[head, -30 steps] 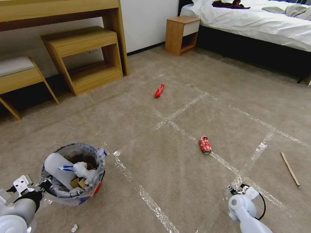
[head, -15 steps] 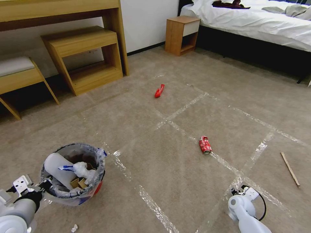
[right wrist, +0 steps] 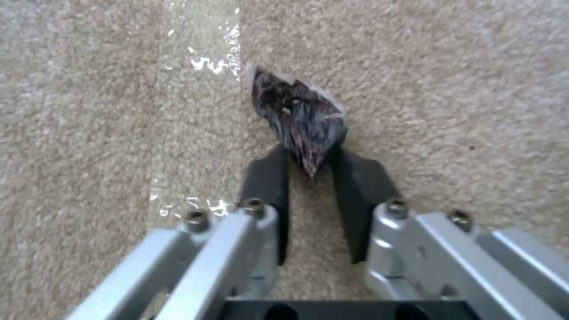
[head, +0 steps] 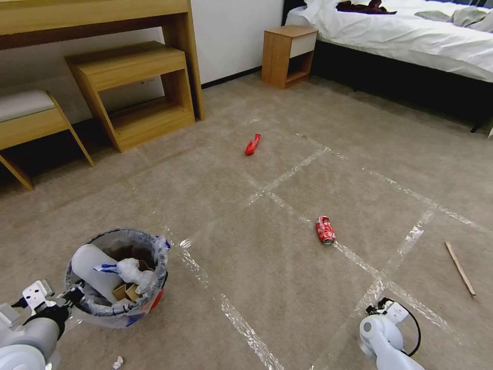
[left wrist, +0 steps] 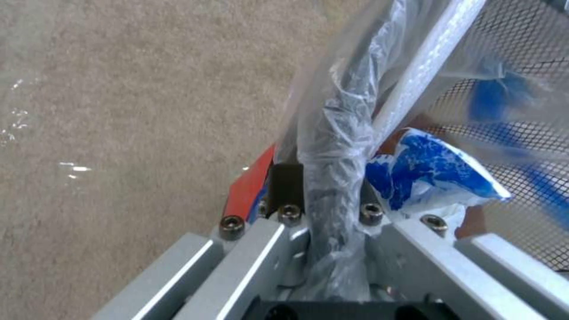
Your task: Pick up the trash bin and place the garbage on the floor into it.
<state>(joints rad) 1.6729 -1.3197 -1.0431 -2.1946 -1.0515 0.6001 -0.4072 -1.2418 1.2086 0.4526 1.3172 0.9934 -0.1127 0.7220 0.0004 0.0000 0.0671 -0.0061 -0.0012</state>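
Your right gripper (right wrist: 311, 171) sits low over the floor (head: 287, 288), its black pads pinched on a small dark crumpled scrap (right wrist: 299, 118) whose upper end sticks out past the fingertips, beside a shiny tape strip (right wrist: 198, 66); whether the scrap is clear of the carpet you cannot tell; in the head view that arm is at the lower right (head: 382, 334).

Your left gripper (left wrist: 323, 200) is pressed together on the bagged rim of the trash bin (head: 117, 277); the clear liner (left wrist: 338, 133) bunches between the pads, red wall just beside them; a blue-and-white wad (left wrist: 430, 171) lies inside, touching the rim.

Done, by your reading: bin is in hand at the lower left and already loaded; a white bottle-like piece (head: 92, 267), a white-and-blue wad (head: 128, 270) and brown cardboard (head: 126, 292) show in it.

Left, by your reading: the pinched scrap is not yet in the bin, which is well apart from it; a crushed red can (head: 325, 229), a red wrapper (head: 252, 144), a thin stick (head: 460, 269) and a small white scrap (head: 118, 363) near the left arm lie loose on the carpet; so roughly midway, several pieces outstanding.
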